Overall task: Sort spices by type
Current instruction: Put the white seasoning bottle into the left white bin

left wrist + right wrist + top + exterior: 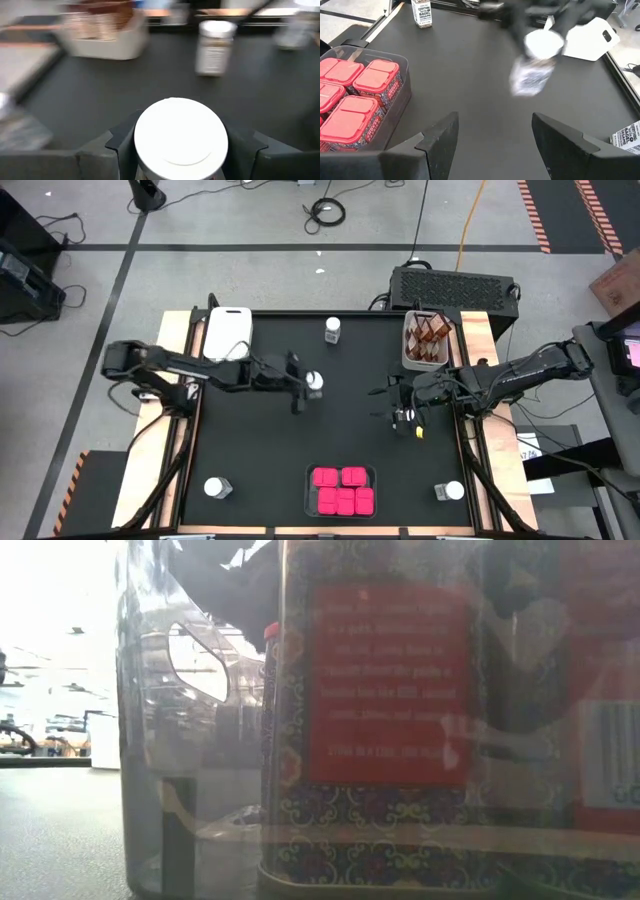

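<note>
two dark jaws of the left gripper (180, 150) close on a white-lidded jar (314, 383) mid-surface — held upright, lid up, its lid a round disc in the left wrist view. the right gripper (492, 137) hovers near the brown jars' tray (428, 340), jaws apart, holding nothing. around: another white-lidded jar (332, 330) by the far edge, pink boxes (342, 490) in a clear tray — well apart.

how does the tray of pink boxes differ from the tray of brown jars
The clear tray sits at the table's near edge and holds pink boxes with flat square tops, lying side by side. The white tray sits at the far right corner and holds brown jars, packed upright. Both are rectangular trays holding one kind of spice, and neither tool touches them.
</note>
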Robot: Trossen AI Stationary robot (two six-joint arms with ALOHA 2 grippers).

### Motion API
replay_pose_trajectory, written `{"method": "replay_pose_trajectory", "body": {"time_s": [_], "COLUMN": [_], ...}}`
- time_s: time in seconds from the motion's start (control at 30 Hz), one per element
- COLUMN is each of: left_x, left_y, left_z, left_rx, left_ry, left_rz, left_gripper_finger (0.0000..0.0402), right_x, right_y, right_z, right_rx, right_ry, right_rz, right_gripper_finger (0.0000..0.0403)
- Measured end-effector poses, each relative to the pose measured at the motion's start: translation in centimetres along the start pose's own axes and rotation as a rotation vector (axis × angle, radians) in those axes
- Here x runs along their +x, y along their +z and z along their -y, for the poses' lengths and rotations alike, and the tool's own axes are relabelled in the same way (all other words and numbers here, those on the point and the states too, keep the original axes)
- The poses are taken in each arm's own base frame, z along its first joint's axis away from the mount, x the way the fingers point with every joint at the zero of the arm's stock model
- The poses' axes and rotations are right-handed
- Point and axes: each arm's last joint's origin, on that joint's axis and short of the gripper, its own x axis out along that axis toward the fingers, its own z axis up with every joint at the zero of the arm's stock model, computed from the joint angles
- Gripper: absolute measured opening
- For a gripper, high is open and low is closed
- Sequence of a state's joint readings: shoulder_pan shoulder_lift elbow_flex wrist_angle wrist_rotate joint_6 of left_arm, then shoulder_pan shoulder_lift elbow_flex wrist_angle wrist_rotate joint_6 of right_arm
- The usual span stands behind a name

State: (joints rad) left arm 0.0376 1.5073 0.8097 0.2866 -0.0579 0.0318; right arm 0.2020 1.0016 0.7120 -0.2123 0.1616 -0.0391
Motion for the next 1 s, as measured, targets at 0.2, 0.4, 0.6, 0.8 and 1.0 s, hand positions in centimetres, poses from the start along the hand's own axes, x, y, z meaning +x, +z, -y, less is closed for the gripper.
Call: {"method": "replay_pose_trajectory", "body": {"time_s": [0.2,0.4,0.6,0.8,1.0], "left_x": [-5.3,-10.0,-12.5,-13.4,-14.4], "left_y": [1.6,1.5,-0.8,-3.8,-5.4], "left_z": [-3.8,-6.9,-9.5,-11.9,-13.9], "left_rx": [-0.104,-0.208,-0.284,-0.416,-0.474], "left_ry": [0.396,0.715,0.889,1.004,1.124], "left_rz": [-0.060,-0.122,-0.146,-0.094,-0.075], "left_gripper_finger": [0.0208,0.0208,0.0208,0.0208,0.0208], "right_x": [0.0,0.0,0.0,0.0,0.0], "right_y": [0.0,0.0,0.0,-0.1,-0.2], "right_z": [0.0,0.0,0.0,0.0,0.0], "right_rx": [-0.002,-0.003,-0.011,-0.011,-0.004], "right_ry": [0.000,0.000,0.000,0.001,0.003], "right_rz": [0.000,-0.001,-0.001,-0.010,-0.025], "right_gripper_finger": [0.0247,0.0247,0.0247,0.0247,0.0247]}}
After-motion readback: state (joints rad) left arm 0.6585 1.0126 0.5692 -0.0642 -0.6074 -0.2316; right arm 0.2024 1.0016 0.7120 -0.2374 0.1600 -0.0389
